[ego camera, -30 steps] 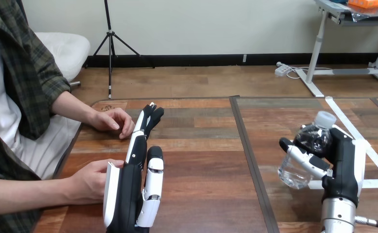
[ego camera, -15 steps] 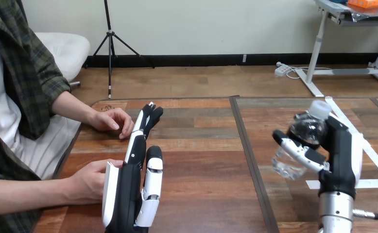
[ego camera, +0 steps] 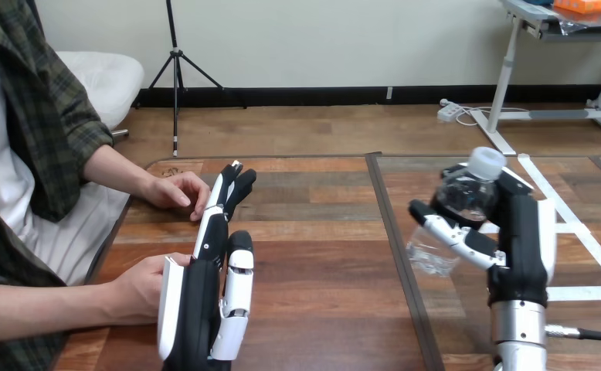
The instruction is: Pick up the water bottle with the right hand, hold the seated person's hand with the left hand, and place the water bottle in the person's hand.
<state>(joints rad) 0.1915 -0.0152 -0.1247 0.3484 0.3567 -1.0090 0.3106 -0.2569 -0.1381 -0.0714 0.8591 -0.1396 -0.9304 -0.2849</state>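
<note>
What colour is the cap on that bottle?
The cap is white; the head view shows it best.

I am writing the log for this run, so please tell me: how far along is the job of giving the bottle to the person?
Done: the right hand is curled round the water bottle, apparently off the table. In hand: the left hand, fingers straight, stands beside the person's lower hand, not gripping it. Left: hold that hand and put the bottle in it.
</note>
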